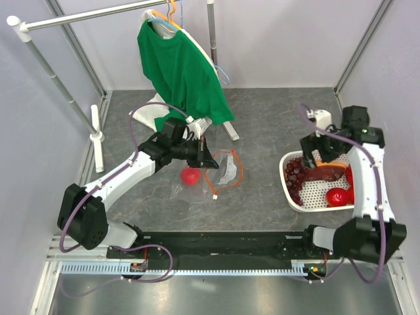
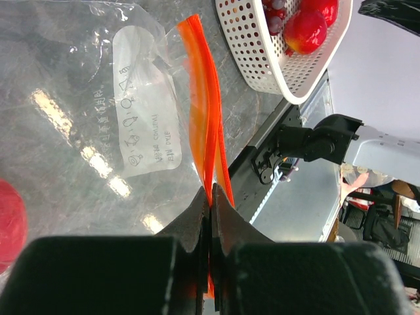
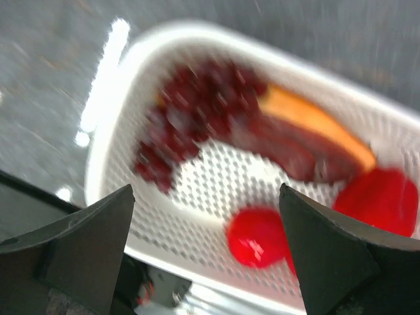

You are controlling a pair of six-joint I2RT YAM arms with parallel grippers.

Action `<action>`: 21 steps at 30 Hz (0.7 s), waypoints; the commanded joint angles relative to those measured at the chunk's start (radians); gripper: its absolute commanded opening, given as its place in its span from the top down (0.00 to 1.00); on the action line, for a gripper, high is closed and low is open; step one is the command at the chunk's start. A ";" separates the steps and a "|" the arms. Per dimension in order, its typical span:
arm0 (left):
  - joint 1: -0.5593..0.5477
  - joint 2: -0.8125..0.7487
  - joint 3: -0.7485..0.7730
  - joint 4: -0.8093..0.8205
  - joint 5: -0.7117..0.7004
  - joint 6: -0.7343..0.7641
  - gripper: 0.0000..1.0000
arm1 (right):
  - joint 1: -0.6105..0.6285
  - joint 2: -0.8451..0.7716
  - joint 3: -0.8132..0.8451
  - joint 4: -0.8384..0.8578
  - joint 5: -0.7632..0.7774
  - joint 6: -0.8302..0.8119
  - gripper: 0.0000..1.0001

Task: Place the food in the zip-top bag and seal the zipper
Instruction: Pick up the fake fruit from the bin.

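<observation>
Nearest my lens, the left gripper was pinched tight on the zipper, holding the mouth up. The bag spread out beyond its fingertips, with one red fruit seemingly inside, off to the side of the fingers. The right gripper hung with jaws wide apart above the basket, with the grapes and a round fruit beneath it. I judged the pick needed a square grip low on the fruit's glossy sides, with the left hand keeping the mouth lifted. Under both hands lay a grey speckled table. Well beyond them, a green shirt hung from a rail.
</observation>
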 commanded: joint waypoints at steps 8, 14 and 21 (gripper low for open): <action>0.006 -0.002 0.019 0.017 -0.001 0.029 0.98 | -0.174 0.134 -0.004 -0.105 -0.040 0.050 0.02; 0.006 0.003 0.021 0.011 -0.001 0.032 0.98 | -0.172 0.151 -0.093 0.079 -0.004 0.327 0.02; 0.006 0.023 0.033 0.011 -0.004 0.029 0.98 | -0.155 0.180 -0.193 0.238 0.018 0.458 0.02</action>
